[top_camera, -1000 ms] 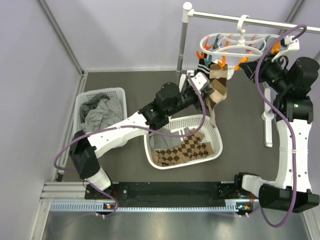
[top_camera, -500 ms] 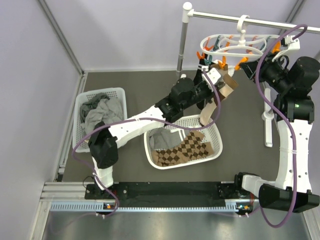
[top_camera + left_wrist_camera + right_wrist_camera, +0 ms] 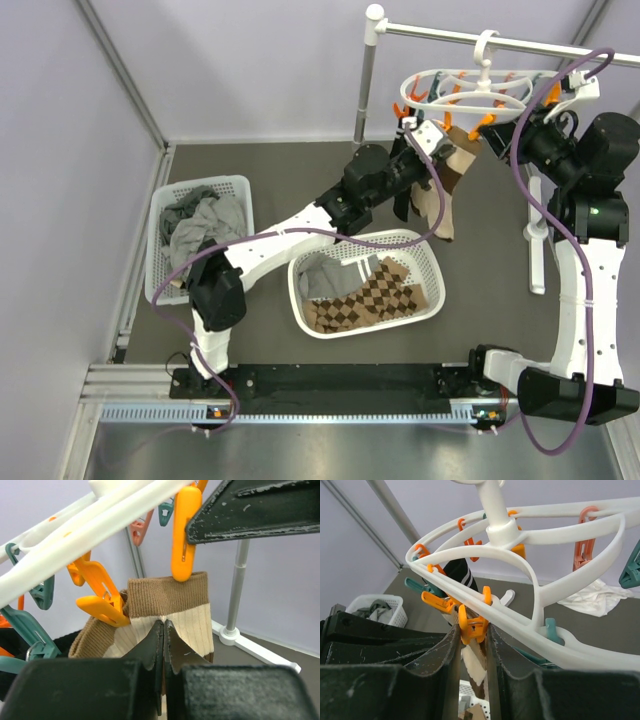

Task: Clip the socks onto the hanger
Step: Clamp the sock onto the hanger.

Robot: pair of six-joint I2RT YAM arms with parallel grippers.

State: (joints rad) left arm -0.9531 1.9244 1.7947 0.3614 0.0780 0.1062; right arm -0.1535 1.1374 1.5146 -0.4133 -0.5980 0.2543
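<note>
**Top external view.** The hanger [image 3: 470, 92] is hung by its hook from a white rail [image 3: 500, 40] above the far right of the desk [image 3: 280, 170]. The tan sock [image 3: 441, 195] is suspended under the hanger's near-left rim, with its top at the left fingers [image 3: 440, 141]. The right fingers [image 3: 500, 132] are set against the rim from the right. A white mesh basket [image 3: 432, 262] holding a diamond-patterned cloth [image 3: 375, 298] is placed below the sock. A second basket [image 3: 240, 183] of grey garments [image 3: 200, 228] is seen well apart to the left.

**Left wrist view.** The left fingers [image 3: 163, 630] are pressed together with no gap, and the tan sock [image 3: 167, 594] is pinched at their tips, just below its brown band. An orange peg [image 3: 184, 535] is hung with its lower end at the band's top edge. Whether it bites the fabric cannot be told. A dark finger of the other arm is laid against this peg. A stand post [image 3: 237, 580] is seen behind.

**Right wrist view.** The right fingers [image 3: 451, 640] are drawn narrow and clamped on the sides of the orange peg [image 3: 472, 625], directly under the hanger [image 3: 520, 555]. The tan sock [image 3: 472, 662] is seen just beneath the peg, between the fingers. A black sock [image 3: 459, 577] with white stripes is hung behind.
</note>
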